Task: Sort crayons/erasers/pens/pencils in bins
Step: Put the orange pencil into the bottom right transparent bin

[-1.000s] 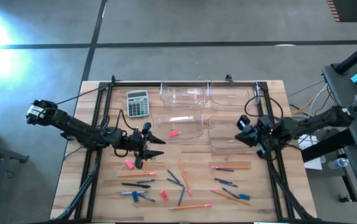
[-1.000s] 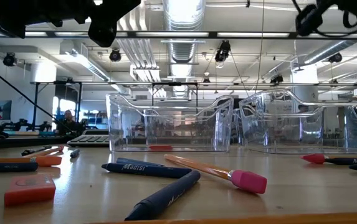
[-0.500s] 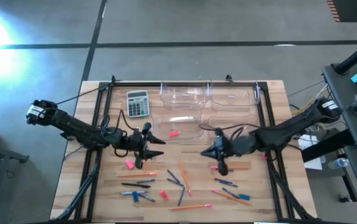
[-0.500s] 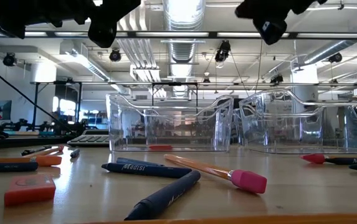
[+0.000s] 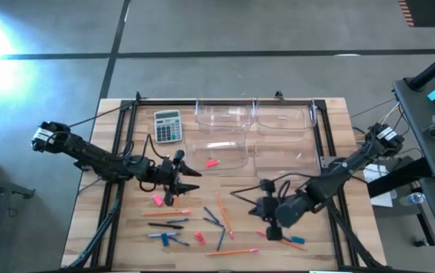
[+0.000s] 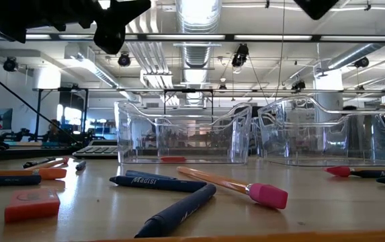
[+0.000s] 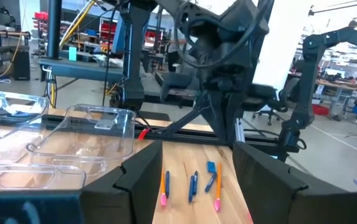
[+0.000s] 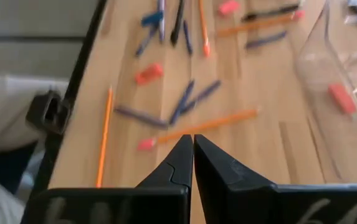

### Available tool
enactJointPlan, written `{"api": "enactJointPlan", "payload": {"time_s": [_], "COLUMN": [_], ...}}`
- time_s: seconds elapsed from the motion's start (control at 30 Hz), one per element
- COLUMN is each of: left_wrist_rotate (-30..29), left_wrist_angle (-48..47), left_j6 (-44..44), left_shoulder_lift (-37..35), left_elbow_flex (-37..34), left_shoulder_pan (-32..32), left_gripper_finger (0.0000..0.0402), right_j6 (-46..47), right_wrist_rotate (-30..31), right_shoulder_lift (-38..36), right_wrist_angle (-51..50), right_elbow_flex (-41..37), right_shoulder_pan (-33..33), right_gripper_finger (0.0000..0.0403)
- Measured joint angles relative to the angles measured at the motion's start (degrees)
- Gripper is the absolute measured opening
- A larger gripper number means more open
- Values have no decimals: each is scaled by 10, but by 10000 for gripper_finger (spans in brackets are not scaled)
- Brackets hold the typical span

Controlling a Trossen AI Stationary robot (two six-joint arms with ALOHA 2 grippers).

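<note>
Only one pink eraser (image 5: 211,162) lies inside a clear bin (image 5: 219,154); pencils (image 5: 225,214) and other erasers (image 5: 157,200) lie scattered on the table (image 5: 88,220) toward six o'clock. Empty and pinched shut, the right gripper (image 5: 269,224) hovers above the five-o'clock scatter. At nine o'clock of that bin, the left gripper (image 5: 189,171) hangs partly open, holding nothing.

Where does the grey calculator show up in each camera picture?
High view: calculator, at the table's far left, left of the clear bins.
Low view: at left, beside the bins.
Left wrist view: not in it.
Right wrist view: at the top right corner, partly cut off.
Shared landmark: the bins.
</note>
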Motion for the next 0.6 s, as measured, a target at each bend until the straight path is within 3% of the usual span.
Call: {"api": "enactJointPlan", "payload": {"time_s": [0.33, 0.6], "left_wrist_rotate": [-2, 0], "left_wrist_angle": [0, 0], "left_j6": [-15, -16], "left_shoulder_lift": [0, 0], "left_elbow_flex": [0, 0], "left_shoulder_pan": [-1, -6], "left_gripper_finger": [182, 182], "right_j6": [0, 52], "right_wrist_rotate": [-5, -38], "right_shoulder_lift": [36, 64], "right_wrist_angle": [-23, -128], "right_elbow_flex": [52, 104], "right_shoulder_pan": [3, 7], "right_gripper_finger": [9, 19]}}
